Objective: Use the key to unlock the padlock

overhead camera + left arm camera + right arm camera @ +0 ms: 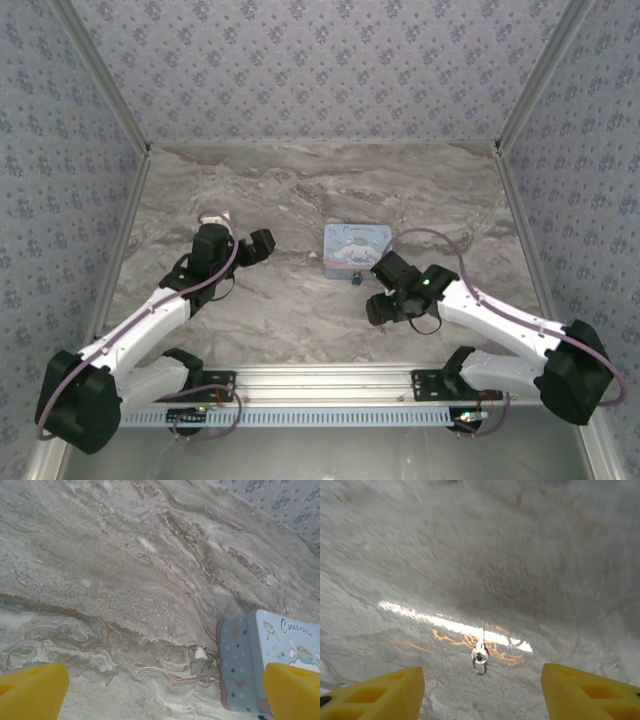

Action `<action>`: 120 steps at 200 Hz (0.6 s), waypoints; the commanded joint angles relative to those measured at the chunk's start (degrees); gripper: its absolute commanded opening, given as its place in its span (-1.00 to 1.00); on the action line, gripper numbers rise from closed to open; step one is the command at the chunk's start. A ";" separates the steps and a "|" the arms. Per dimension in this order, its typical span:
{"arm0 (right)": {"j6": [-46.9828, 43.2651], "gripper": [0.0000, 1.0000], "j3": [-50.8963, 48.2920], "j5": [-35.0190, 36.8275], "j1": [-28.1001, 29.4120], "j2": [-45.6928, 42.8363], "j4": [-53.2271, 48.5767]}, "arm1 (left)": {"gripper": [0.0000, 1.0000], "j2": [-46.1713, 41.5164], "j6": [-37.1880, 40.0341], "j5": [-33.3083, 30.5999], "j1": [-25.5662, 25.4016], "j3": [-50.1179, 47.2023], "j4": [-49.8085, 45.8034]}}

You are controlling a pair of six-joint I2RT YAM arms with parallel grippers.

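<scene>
Top external view: a grey-brown marbled table (pixel 300 180) sits inside an enclosure with floral-patterned walls (pixel 300 60). Two black and white arms reach in from the near edge. A pale blue rectangular tin (pixel 357 248) with a cartoon picture on its lid lies flat near the middle of the table. Just off the tin's near edge sits a tiny bluish speck that appears to be the padlock (pixel 357 281). It is too small to make out in detail, and I cannot tell whether it touches the tin. The right gripper (pixel 376 288) hangs low over the table just to the right of that speck, close to the tin's near right corner. The left gripper (pixel 258 246) is to the left of the tin, apart from it and pointing toward it.

Right wrist view, slightly blurred: two yellow fingertips (pixel 375 695) sit at the bottom corners, spread apart with bare marble between them. A small silver key (pixel 480 650) on a ring lies flat on the table ahead of the gap, roughly centred between the fingertips and touched by neither. A bright streak of reflected light crosses the marble just behind the key.

Left wrist view: this gripper's yellow fingertips sit at the bottom corners, spread wide and holding nothing. Beside the right-hand fingertip, a corner of the tin rests on the marble, its side wall printed with small stars.
</scene>
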 commanded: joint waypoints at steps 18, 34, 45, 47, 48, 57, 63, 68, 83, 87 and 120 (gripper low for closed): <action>1.80 0.16 -1.18 -5.00 0.32 5.72 0.94 | 0.99 1.28 0.71 -0.59 -0.13 2.86 1.72; 1.36 0.07 -1.43 -4.93 0.25 7.96 1.44 | 0.99 1.22 0.23 -0.62 -0.13 2.95 1.81; 1.04 0.04 -1.59 -5.37 0.29 9.13 1.87 | 0.99 1.20 -0.04 -0.52 -0.13 2.97 1.81; 0.94 0.03 -1.68 -5.60 0.27 9.38 1.91 | 0.99 1.20 -0.04 -0.50 -0.13 2.95 1.81; 0.92 0.03 -1.65 -5.65 0.29 9.44 2.00 | 0.99 1.20 -0.04 -0.55 -0.13 2.96 1.81; 0.51 0.00 -1.62 -5.79 0.26 10.34 2.00 | 0.99 1.20 -0.12 -0.33 -0.13 2.99 1.68; 0.31 -0.01 -1.74 -5.79 0.31 10.85 1.84 | 0.99 1.13 -0.19 -0.37 -0.15 3.03 1.53; 0.14 -0.04 -1.79 -5.79 0.31 11.24 1.67 | 0.99 1.11 -0.26 -0.34 -0.21 2.98 1.46; -0.18 -0.08 -2.00 -5.70 0.29 12.22 1.79 | 0.99 1.11 -0.60 -0.41 -0.21 2.80 1.31; -0.16 -0.09 -2.14 -5.62 0.32 12.42 1.80 | 0.99 1.11 -0.71 -0.49 -0.17 2.75 1.28; -0.16 -0.22 -2.23 -5.26 0.40 14.00 2.61 | 0.99 1.11 -1.18 -0.41 -0.26 2.70 1.20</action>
